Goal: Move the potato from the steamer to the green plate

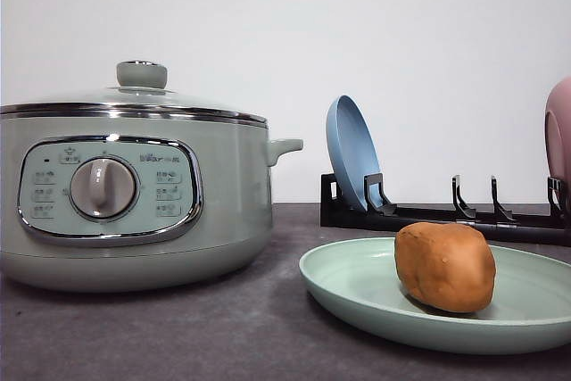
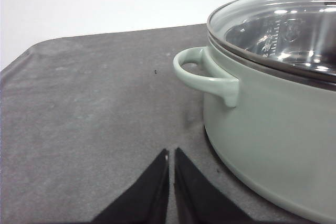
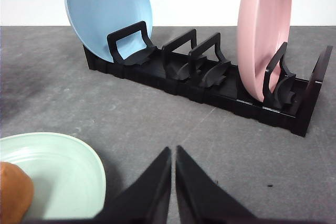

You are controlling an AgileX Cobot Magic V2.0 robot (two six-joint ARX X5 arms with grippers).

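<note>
Now: one potato (image 1: pixel 444 266) on green plate (image 1: pixel 357 285) | one lidded steamer (image 1: pixel 134 194) | both jaws pressed together, seemingly empty

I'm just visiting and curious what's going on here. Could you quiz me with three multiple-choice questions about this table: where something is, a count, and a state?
1. Where is the potato?
A. in the steamer
B. on the green plate
C. in the rack

2. How many plates stand in the rack?
A. one
B. two
C. four

3. The steamer lid is:
A. on
B. off
C. tilted against the wall

Answers:
1 B, the potato rests on the green plate.
2 B, the blue plate and the pink plate.
3 A, the glass lid sits on the rim.
</note>
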